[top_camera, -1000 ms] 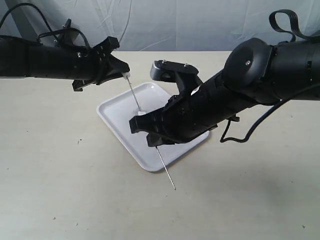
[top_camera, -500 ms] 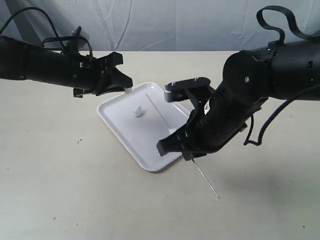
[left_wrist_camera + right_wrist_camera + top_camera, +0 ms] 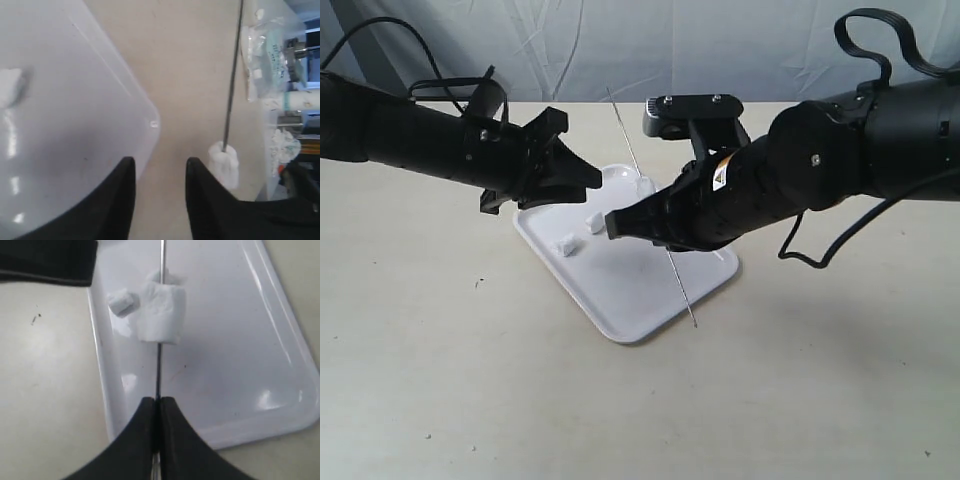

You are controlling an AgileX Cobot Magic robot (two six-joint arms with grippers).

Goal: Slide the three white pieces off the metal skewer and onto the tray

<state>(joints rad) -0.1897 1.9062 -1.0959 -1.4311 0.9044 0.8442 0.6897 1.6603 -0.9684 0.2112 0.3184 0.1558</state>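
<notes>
The metal skewer (image 3: 632, 155) slants over the white tray (image 3: 630, 310), and my right gripper (image 3: 159, 401) is shut on it near its lower end. One white piece (image 3: 642, 186) is still threaded on the rod; it looks large in the right wrist view (image 3: 160, 312). Two more white pieces (image 3: 565, 243) (image 3: 592, 222) lie loose on the tray. My left gripper (image 3: 588, 180) hovers over the tray's far left corner, open and holding nothing. In the left wrist view the threaded piece (image 3: 224, 162) sits just beside one finger (image 3: 200, 190), outside the jaws.
The beige table (image 3: 440, 380) surrounds the tray. The right arm's black cable (image 3: 810, 262) hangs in a loop below the arm. Plastic bags and clutter (image 3: 272, 50) lie beyond the table edge in the left wrist view.
My left gripper opened and a second white piece dropped onto the tray. The right arm pulled the skewer away to the right, then swung it back over the tray with one piece still on it.
</notes>
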